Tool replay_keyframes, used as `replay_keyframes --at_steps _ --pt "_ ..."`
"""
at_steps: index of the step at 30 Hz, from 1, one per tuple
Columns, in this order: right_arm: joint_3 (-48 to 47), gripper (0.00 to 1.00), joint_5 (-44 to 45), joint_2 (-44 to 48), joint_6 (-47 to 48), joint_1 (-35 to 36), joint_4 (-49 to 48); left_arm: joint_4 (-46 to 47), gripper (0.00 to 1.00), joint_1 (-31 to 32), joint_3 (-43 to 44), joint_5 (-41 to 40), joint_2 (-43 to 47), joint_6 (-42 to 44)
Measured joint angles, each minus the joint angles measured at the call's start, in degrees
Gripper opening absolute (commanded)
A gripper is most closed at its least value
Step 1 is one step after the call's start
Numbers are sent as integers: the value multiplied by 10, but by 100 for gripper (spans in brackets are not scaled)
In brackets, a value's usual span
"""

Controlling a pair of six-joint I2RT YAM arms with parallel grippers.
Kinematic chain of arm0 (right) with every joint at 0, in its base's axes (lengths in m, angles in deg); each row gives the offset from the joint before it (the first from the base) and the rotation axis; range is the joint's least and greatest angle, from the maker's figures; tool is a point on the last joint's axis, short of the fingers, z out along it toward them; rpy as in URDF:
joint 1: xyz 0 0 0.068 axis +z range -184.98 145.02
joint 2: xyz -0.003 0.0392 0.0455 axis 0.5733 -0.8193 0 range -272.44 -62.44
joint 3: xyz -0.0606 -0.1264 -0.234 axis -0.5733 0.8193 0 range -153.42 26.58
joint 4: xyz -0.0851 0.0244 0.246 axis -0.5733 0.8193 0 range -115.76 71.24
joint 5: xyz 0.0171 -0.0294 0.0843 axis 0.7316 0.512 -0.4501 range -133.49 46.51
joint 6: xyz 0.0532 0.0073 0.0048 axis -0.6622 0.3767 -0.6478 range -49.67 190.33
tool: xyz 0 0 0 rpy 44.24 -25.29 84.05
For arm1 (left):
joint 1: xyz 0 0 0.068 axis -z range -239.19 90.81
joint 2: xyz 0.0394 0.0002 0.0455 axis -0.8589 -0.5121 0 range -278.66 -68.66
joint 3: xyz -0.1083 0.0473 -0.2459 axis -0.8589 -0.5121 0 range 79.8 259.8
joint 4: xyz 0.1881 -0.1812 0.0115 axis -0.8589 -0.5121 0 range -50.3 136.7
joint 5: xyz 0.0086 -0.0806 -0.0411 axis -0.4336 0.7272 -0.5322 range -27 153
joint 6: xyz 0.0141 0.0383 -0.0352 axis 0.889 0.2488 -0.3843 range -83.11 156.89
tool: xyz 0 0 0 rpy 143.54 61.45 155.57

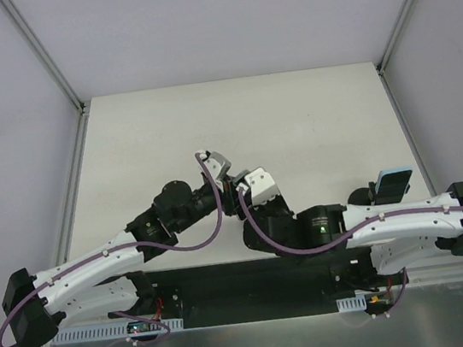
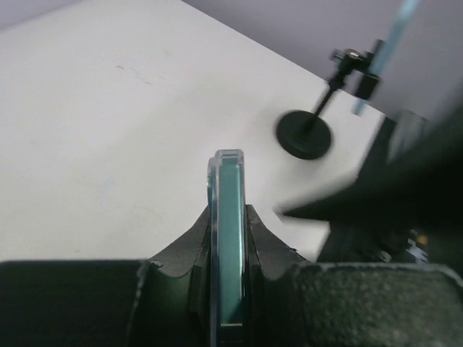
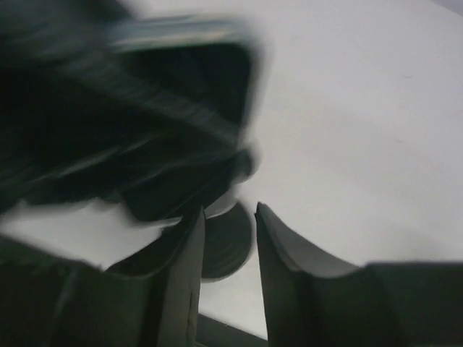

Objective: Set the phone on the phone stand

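Note:
My left gripper (image 2: 230, 211) is shut on the phone (image 2: 229, 173), which I see edge-on, with a glassy rim and a dark teal face standing up between the fingers. Both grippers meet over the table's middle, the left gripper (image 1: 221, 175) beside the right gripper (image 1: 242, 196). The right gripper (image 3: 228, 217) is open, its fingers a little apart with nothing between them. A blurred dark shape with the phone (image 3: 181, 32) fills its upper left. The phone stand (image 2: 304, 134), with a black disc base and post, stands to the right; a light-blue phone (image 2: 394, 36) sits in its clamp.
The stand's base (image 1: 360, 197) and the light-blue phone (image 1: 393, 183) sit just beyond the right arm's forearm. A dark round shape (image 3: 228, 246) shows behind the right fingers; I cannot tell what it is. Metal frame posts (image 1: 75, 100) edge the white table (image 1: 292, 113).

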Motion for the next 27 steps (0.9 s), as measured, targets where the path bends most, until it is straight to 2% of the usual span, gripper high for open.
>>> replay_keyframes --at_steps 5,6,12,19,22,27 --pt "-30 58 -191 56 27 83 -76 24 0 -40 5 -67 -23 45" --pt "-30 64 -222 71 33 88 -89 24 0 -43 5 -76 -24 56" --pt "12 73 -312 168 76 67 -121 7 0 -51 -3 -89 -15 103" --pt "94 74 -470 242 170 -136 -130 -17 0 -51 -35 41 53 127" --pt "119 74 -543 265 219 -178 -130 -18 0 -50 -54 117 84 130" --pt "123 74 -609 294 257 -201 -129 -18 0 -50 -58 223 84 142"
